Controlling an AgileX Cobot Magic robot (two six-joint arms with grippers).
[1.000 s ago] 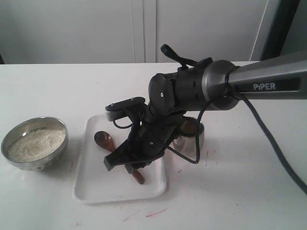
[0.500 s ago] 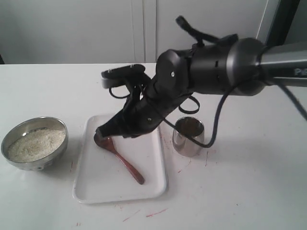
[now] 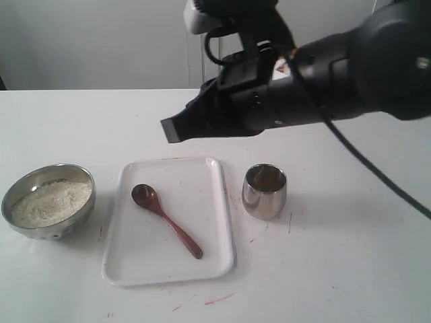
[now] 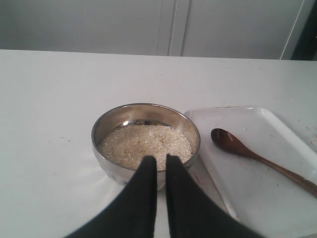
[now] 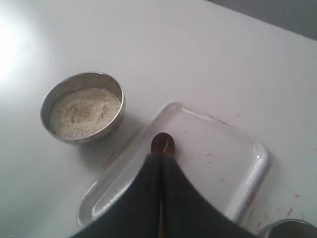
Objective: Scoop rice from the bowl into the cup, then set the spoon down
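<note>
Right hand (image 3: pixel 176 129): closed, empty, above tray (image 3: pixel 155 262). Spoon (image 3: pixel 165 219): loose on tray. Risk: arm (image 3: pixel 350 67) passing low clips cup (image 3: pixel 264 192), tips it.

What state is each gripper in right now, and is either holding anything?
Left gripper: fingers closed, holding nothing.
Right gripper: fingers closed, holding nothing; the spoon lies on the tray.

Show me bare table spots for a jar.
Free: white table right of the polished steel cup and behind the round metal bowl. Crowded: bowl, white tray with the brown wooden spoon, and cup sit close in a row.
</note>
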